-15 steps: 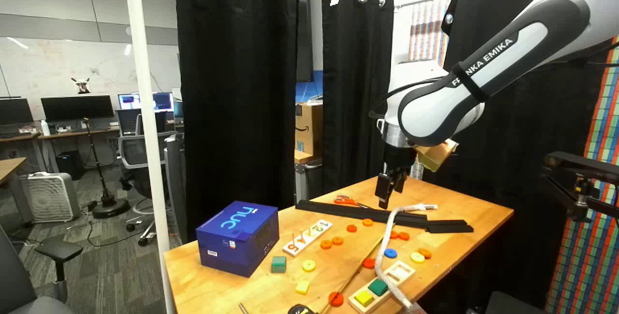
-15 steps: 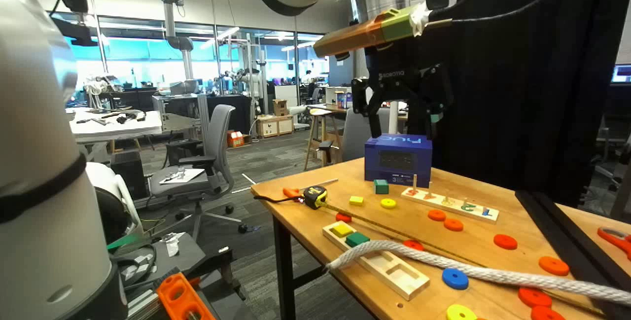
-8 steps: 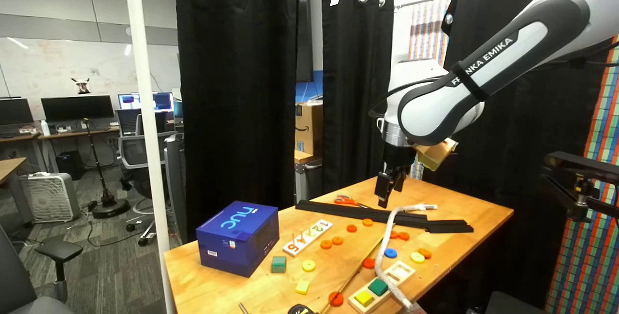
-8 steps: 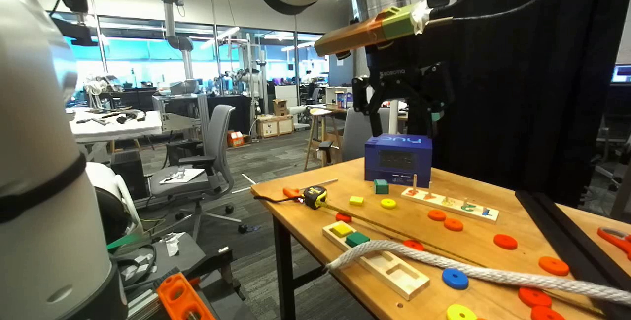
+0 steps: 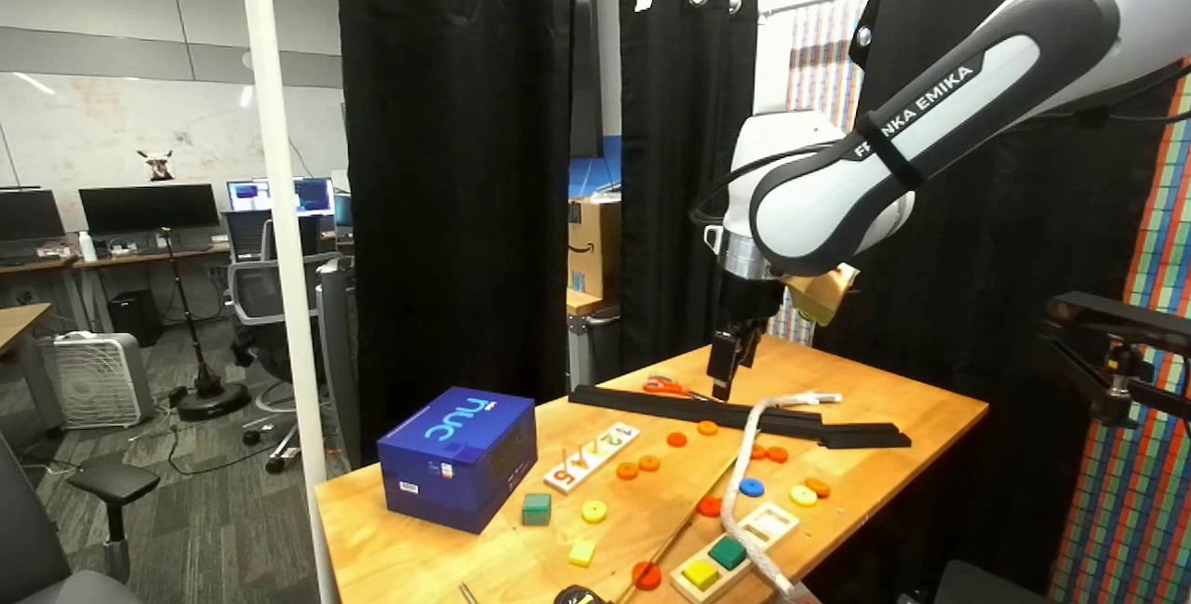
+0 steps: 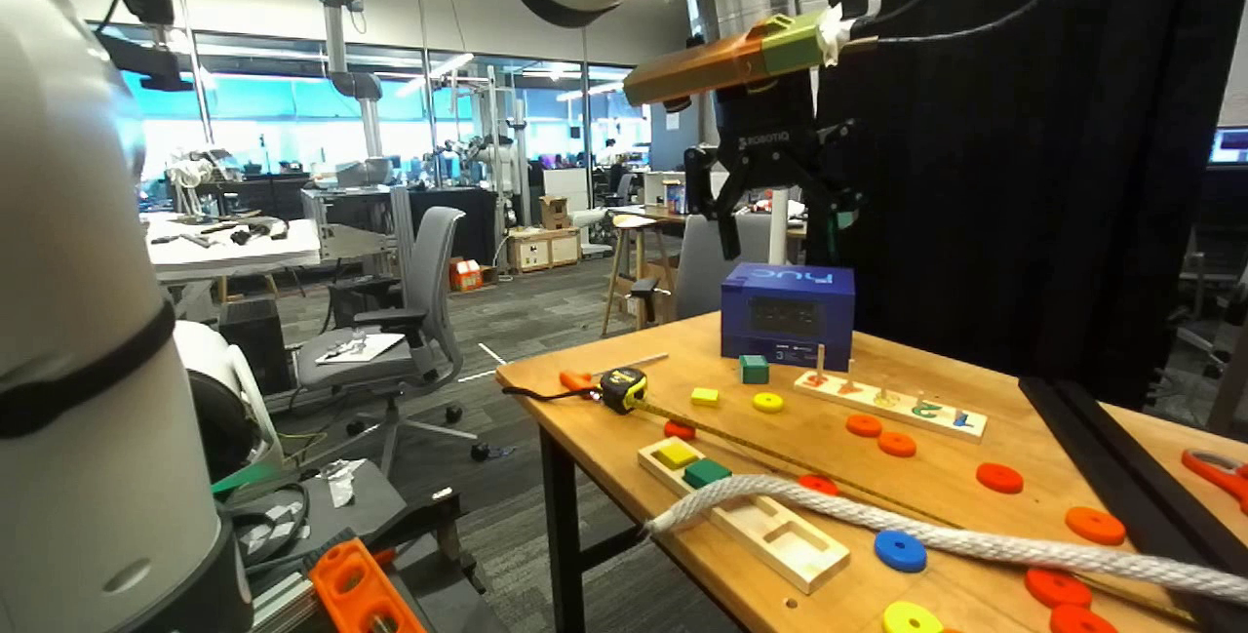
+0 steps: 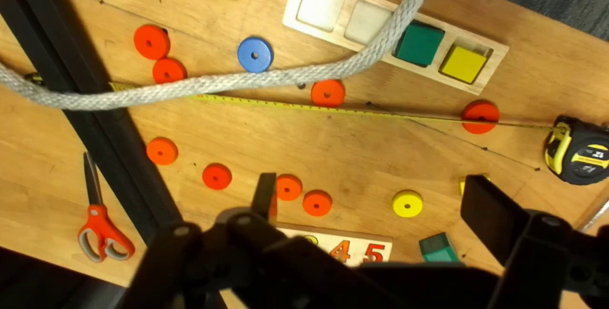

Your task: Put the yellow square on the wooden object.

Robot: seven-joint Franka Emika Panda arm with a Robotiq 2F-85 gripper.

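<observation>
A loose yellow square block lies flat on the table, just behind the tape measure in an exterior view [image 5: 582, 553] and right of it in an exterior view [image 6: 704, 397]. In the wrist view the yellow square [image 7: 462, 186] is mostly hidden behind a finger. The wooden object, a pale tray with square compartments [image 5: 770, 522], also shows in an exterior view [image 6: 827, 560] and the wrist view [image 7: 349, 14]. It holds another yellow square [image 7: 463, 64] and a green square [image 7: 419, 43]; two compartments are empty. My gripper [image 7: 371, 180] is open and empty, high above the table; it shows in both exterior views [image 5: 733, 381] [image 6: 780, 248].
A white rope [image 7: 285, 78] lies across the tray. A numbered peg board [image 6: 887, 404], green block [image 6: 754, 369], blue box [image 6: 788, 316], tape measure [image 6: 622, 389] with its tape out, black rails [image 5: 698, 406], scissors [image 7: 102, 233] and several coloured discs lie around.
My gripper has shifted left in both exterior views, mostly in the last half second, staying high and open. The objects on the table have not moved.
</observation>
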